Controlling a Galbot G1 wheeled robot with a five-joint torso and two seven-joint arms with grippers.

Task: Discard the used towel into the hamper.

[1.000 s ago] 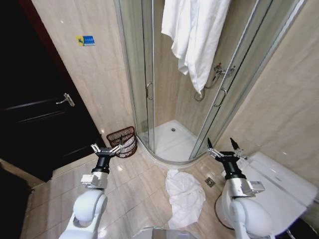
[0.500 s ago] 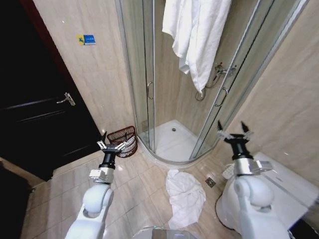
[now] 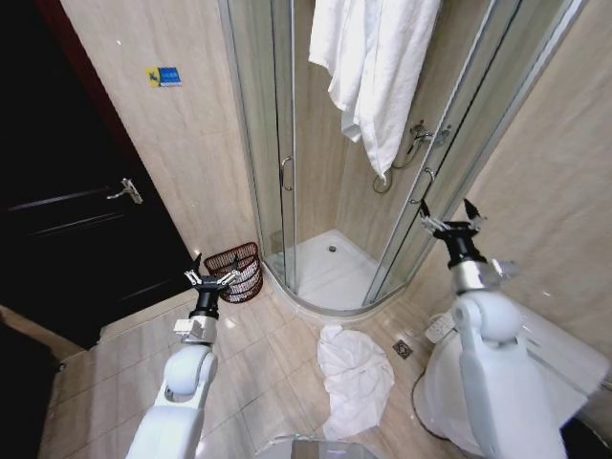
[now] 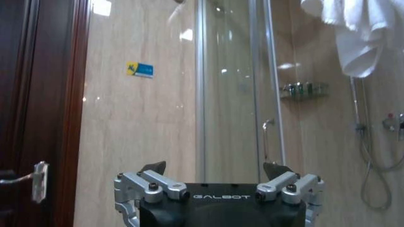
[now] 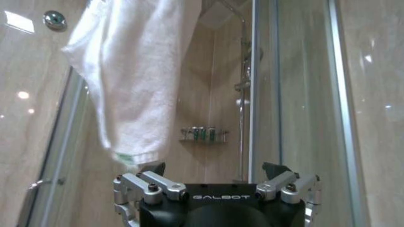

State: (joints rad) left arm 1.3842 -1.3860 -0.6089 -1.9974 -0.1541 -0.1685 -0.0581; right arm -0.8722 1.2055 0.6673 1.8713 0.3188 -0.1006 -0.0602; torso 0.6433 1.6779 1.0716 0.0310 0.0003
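nothing of the task is done yet, as far as i can judge. the used towel (image 3: 355, 376) hangs over the top of the shower in front of me, and nothing is touching it. the hamper (image 3: 237, 272) stands by the wall between the dark door (image 3: 67, 220) and the shower glass, well apart from the towel, and it looks empty through its bands. all that is left: reach up, take the towel, carry it across and drop it in.

my left claw (image 3: 211, 282) is raised in front of the hamper with its jaws spread wide and nothing between them. my right claw (image 3: 451, 227) is up high by the shower's edge, also wide and empty, and not yet at the towel. another white towel (image 3: 375, 57) lies crumpled on the floor outside the shower; i take the hanging one to be the used one.

for writing, "galbot" is printed on the body of each claw in the wrist views. a small blue and yellow sticker (image 3: 163, 77) sits on the wall beside the door, but i cannot read it.
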